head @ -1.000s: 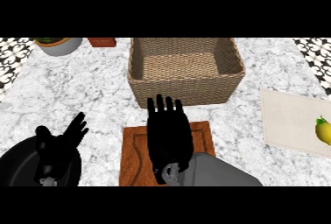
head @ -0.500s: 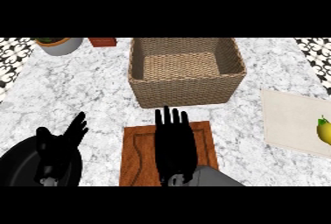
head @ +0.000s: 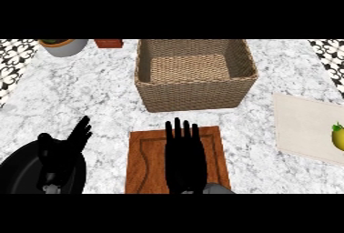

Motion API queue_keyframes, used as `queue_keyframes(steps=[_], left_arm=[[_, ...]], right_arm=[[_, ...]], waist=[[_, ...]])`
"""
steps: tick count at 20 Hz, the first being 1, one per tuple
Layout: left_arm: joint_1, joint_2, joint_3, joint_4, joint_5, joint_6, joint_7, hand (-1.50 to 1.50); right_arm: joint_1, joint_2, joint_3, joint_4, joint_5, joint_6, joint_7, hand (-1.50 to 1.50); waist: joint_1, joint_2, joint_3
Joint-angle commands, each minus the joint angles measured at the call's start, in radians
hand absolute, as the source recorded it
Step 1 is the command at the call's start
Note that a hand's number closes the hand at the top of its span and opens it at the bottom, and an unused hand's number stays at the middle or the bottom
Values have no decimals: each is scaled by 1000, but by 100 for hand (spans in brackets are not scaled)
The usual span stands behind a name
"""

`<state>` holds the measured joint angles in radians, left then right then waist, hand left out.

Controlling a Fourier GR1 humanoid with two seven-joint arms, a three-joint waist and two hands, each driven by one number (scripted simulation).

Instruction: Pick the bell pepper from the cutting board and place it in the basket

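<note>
A yellow-green bell pepper (head: pixel 338 135) lies on a pale beige board (head: pixel 302 127) at the right edge, partly cut off by the frame. The woven basket (head: pixel 194 98) stands at the top centre, and nothing shows inside it. My right hand (head: pixel 183 157) lies flat and open, fingers straight, over a brown wooden board (head: pixel 144 154) at the bottom centre, well left of the pepper and holding nothing. My left hand (head: pixel 64 152) rests open at the lower left, fingers up.
A grey plant pot (head: pixel 64 45) and a small red-brown object (head: pixel 108 43) stand at the back left. Patterned tile borders show at the far left and far right of the marble counter.
My right hand has drawn back from the basket's front wall toward the lower edge, over the wooden board. The left hand, the pepper and the basket have not moved.
</note>
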<state>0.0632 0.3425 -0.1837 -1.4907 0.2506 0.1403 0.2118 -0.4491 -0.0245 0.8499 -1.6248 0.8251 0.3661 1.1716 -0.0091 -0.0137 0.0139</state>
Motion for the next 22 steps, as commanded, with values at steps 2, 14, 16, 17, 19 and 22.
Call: queue_keyframes(steps=[2,14,16,17,19,22], left_arm=[[95,-13,-18,90,-33,16,-11,0],[76,-3,9,79,-25,-3,12,0],[103,-30,-25,75,-51,18,11,0],[93,10,25,103,-22,-26,-21,0],[64,-10,11,44,-27,14,59,0],[88,9,30,101,-15,-34,4,0]], right_arm=[[13,23,-1,53,52,-29,146,-150],[78,23,-12,154,68,-9,125,-150],[106,23,-19,128,68,23,123,-150],[98,23,-23,132,79,-6,117,-150],[131,23,-23,105,88,5,111,-150],[163,24,7,181,136,-72,58,-150]], waist=[[17,14,-15],[20,15,-15],[14,13,-15],[15,14,-16],[9,11,-14],[13,15,-15]])
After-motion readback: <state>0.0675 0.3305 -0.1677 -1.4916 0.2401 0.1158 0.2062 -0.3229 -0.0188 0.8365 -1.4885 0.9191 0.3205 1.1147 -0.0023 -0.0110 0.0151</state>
